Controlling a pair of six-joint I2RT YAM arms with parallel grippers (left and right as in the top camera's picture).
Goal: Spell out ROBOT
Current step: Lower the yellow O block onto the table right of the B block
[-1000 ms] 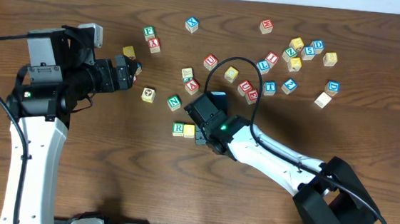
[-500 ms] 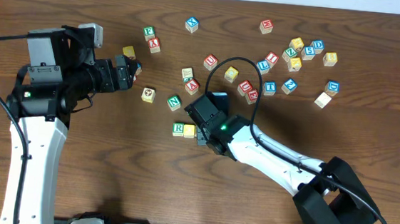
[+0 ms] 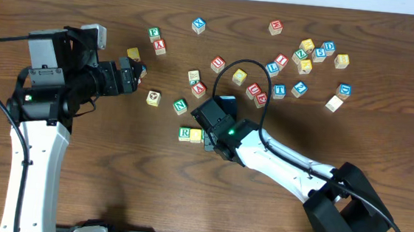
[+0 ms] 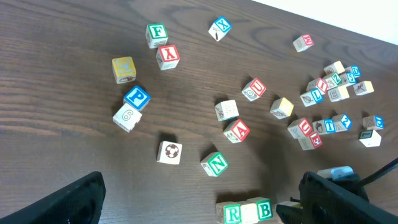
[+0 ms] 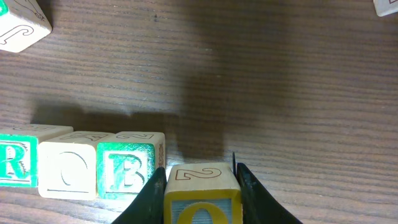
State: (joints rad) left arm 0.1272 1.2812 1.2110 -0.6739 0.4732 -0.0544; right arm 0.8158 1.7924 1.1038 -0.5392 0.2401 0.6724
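A row of wooden cubes lies near the table's middle: green R (image 5: 13,158), a pale O (image 5: 67,167) and green B (image 5: 129,167). From above I see only the R (image 3: 185,133) and the yellow cube (image 3: 196,135) beside it. My right gripper (image 5: 200,186) is shut on a yellow-faced O cube (image 5: 202,198), held just right of the B and slightly nearer the camera. My left gripper (image 4: 202,205) hangs open over bare wood at the left, with the same row, led by the R (image 4: 232,214), near its right finger. A blue T cube (image 3: 278,90) lies among the loose ones.
Loose cubes are scattered behind the row: green N (image 3: 180,106), red U (image 3: 218,63), a soccer-ball cube (image 3: 153,98) and a cluster at the back right (image 3: 315,54). A black cable (image 3: 250,62) loops above the right arm.
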